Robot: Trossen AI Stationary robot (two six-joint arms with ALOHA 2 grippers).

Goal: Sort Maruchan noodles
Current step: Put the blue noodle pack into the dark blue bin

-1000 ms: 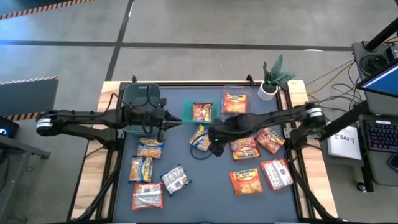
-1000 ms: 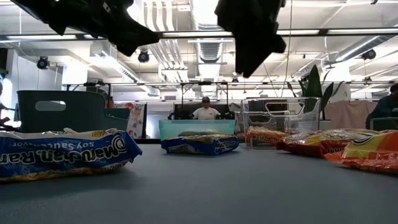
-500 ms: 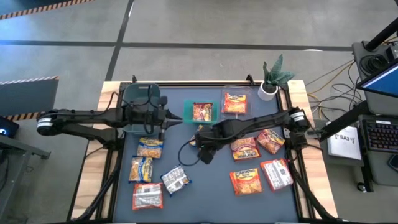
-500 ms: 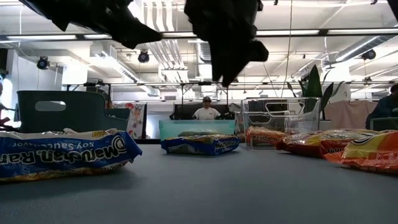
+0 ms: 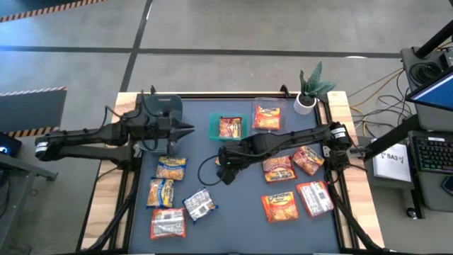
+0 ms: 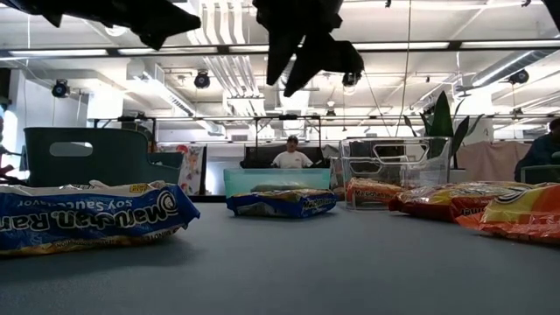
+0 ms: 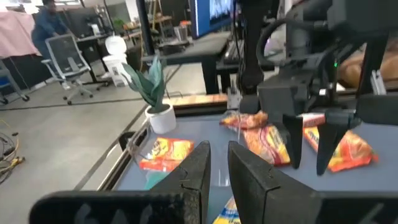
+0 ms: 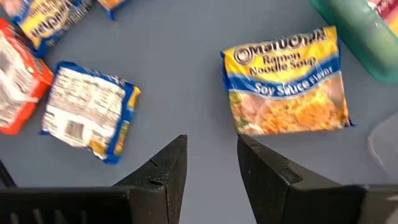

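Observation:
Maruchan noodle packets lie flat on the blue-grey mat. My right gripper [image 5: 224,176] [image 8: 211,149] hangs open above the mat's middle, pointing down, nothing between its fingers. Just beyond its fingertips lies a yellow-and-blue packet [image 8: 286,84] [image 6: 282,203], face up. A packet lying back side up [image 8: 87,112] is nearby. More yellow-and-blue packets [image 5: 171,168] [image 5: 161,192] lie at the left, orange ones [image 5: 278,168] [image 5: 280,206] at the right. My left gripper [image 5: 191,129] [image 7: 217,155] is shut and empty, held level and high by the dark bin [image 5: 159,110].
A teal bin [image 5: 228,127] and a clear bin [image 5: 267,117] at the far side each hold a packet. A potted plant [image 5: 311,88] stands at the far right corner. Red-and-white packets [image 5: 168,224] [image 5: 315,197] lie near the front. A person sits beyond the table [image 6: 290,156].
My left gripper has drawn back toward the table's left edge and risen. My right gripper has travelled toward the table's left, over the yellow-and-blue packet in the middle, rising slightly and rolling. No packet has moved.

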